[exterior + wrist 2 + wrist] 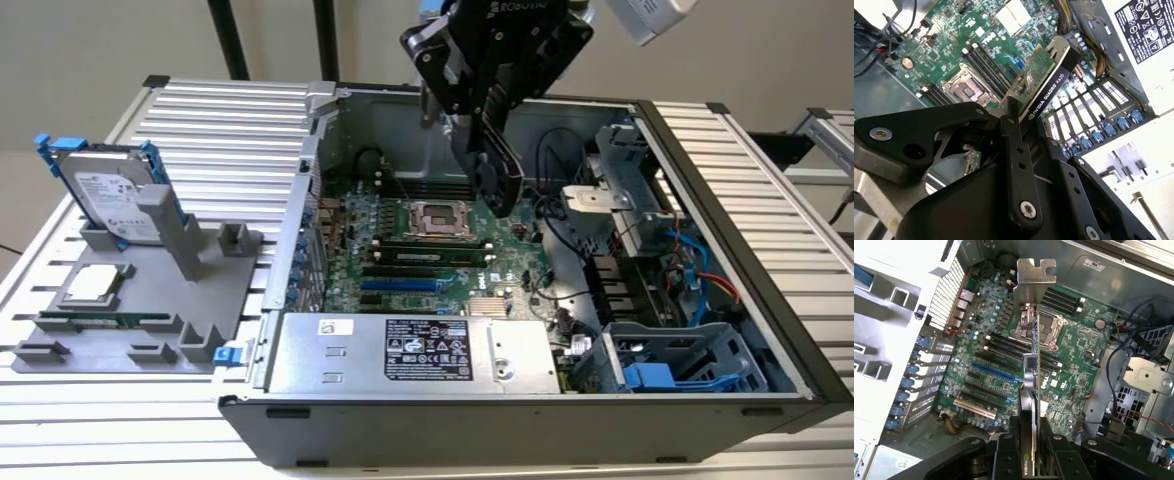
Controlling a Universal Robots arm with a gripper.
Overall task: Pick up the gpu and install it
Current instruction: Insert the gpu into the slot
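jaws clamped on gpu point(1032, 370) | edge-on, silver bracket point(1035, 274) outermost | over motherboard point(989, 360)

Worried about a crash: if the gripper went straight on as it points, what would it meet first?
Probably the motherboard, near the processor socket. The gripper holds the card above it, so the card would touch first; depth is unclear.

Between the matt black fingers point(1015, 155), the gpu point(1044, 70) shows a glossy black plastic cooler, a green board and a bare silver metal bracket point(1036, 274). Beyond the fingertips, the case point(1126, 271) is dull grey sheet metal.
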